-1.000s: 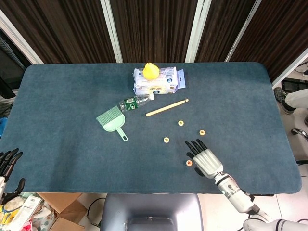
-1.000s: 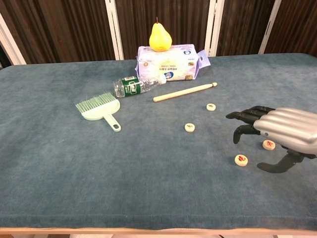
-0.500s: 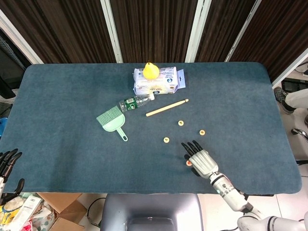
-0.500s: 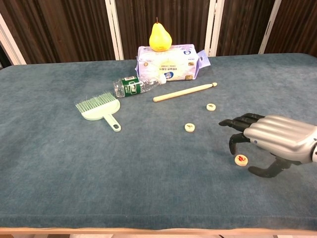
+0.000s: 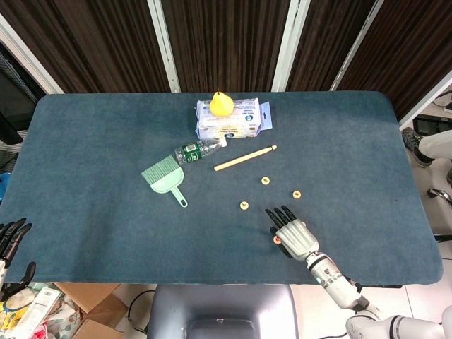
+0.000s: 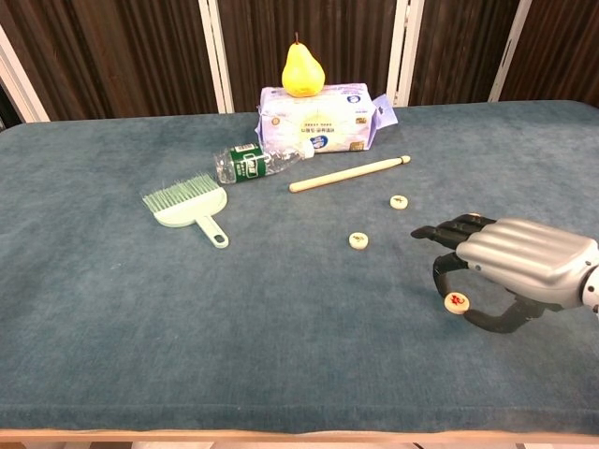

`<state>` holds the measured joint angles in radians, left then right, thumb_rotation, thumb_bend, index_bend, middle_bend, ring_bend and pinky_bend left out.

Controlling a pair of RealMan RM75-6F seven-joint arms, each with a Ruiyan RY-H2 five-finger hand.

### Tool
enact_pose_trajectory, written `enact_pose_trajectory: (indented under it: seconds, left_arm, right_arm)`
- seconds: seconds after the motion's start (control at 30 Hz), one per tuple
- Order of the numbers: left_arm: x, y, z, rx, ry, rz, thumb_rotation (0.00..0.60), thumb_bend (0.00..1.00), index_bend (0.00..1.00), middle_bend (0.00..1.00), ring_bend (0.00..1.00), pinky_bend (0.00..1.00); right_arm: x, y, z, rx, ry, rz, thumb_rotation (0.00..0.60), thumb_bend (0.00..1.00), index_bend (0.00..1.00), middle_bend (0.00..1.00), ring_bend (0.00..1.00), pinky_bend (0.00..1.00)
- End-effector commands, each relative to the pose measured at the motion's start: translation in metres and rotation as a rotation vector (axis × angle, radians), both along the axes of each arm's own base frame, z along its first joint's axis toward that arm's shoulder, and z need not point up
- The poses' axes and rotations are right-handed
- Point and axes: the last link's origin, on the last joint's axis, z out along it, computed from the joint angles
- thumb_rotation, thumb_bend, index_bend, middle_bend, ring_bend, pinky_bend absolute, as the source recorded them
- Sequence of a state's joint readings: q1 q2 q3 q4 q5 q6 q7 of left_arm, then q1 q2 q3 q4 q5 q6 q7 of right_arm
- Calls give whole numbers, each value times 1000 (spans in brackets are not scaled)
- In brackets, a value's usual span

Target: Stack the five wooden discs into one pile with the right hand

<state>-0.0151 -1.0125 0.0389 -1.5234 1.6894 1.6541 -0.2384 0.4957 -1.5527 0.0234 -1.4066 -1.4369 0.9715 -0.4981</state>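
The right hand (image 6: 510,271) has slid left at lower right, fingers curled narrowly around a red-marked wooden disc (image 6: 456,302); whether it grips it I cannot tell. Two discs (image 6: 358,240) (image 6: 399,201) lie mid-frame. The left hand (image 5: 10,244) hangs spread at lower left.

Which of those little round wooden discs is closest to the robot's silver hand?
The small round wooden disc with red markings, right at the right hand, between its curled fingers and thumb. The discs with green markings lie farther off, toward the wooden stick.
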Motion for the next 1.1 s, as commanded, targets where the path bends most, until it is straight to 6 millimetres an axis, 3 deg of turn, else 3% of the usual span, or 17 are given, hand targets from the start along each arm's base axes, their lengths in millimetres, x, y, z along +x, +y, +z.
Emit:
enact_pose_trajectory:
  seconds: [0.03,0.43,0.63,0.87,1.1]
  left_arm:
    - [0,0,0,0,0,0,600,497,0,12,0,0]
    - [0,1,0,0,-1,3,600,497,0,12,0,0]
    - [-1,0,0,-1,-2,5,600,497,0,12,0,0]
    - [0,0,0,-1,-2,4,600,497,0,12,0,0]
    - [0,0,-1,-3,3,3,600,497,0,12,0,0]
  right_arm:
    - [0,0,0,-1,1,-1,600,511,545,0,0,0]
    - [1,-3,-1,-15,-5,-2,600,513,613,0,0,0]
    - [0,-8,11,-59,-38,-12,600,512,631,0,0,0]
    - [-20,-21,37,-146,-30,-72,600,512,631,0,0,0]
    - [-43,-27,43,-161,5,-139,600,512,631,0,0,0]
